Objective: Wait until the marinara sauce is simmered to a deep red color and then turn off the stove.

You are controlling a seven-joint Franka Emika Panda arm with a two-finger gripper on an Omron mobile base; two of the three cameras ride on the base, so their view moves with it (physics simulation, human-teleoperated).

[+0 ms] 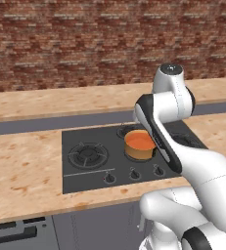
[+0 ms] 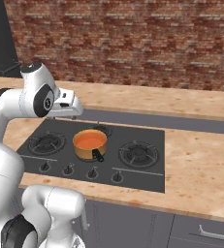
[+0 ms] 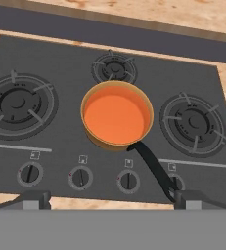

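We see the stove [image 3: 60, 63], a wide dark grey cooktop set into a wood-grain surface [image 1: 21, 166] before a red brick wall [image 2: 133, 43]. The saucepan [image 3: 101, 139], copper-orange, stands at the middle of the cooktop, between the large left burner [image 3: 17, 103] and the large right burner [image 3: 195, 124], with a small burner [image 3: 114, 68] just beyond it. The marinara sauce [image 3: 116, 117] fills the pan as a flat orange disc. The pan's dark handle [image 3: 153, 166] points toward the near edge, above the row of knobs [image 3: 80, 177]. The end effector [image 3: 109, 200] hovers above the near side of the stove, its two fingertips [image 3: 33, 199] spread wide and pinching nothing, well apart from the pan and the knobs.
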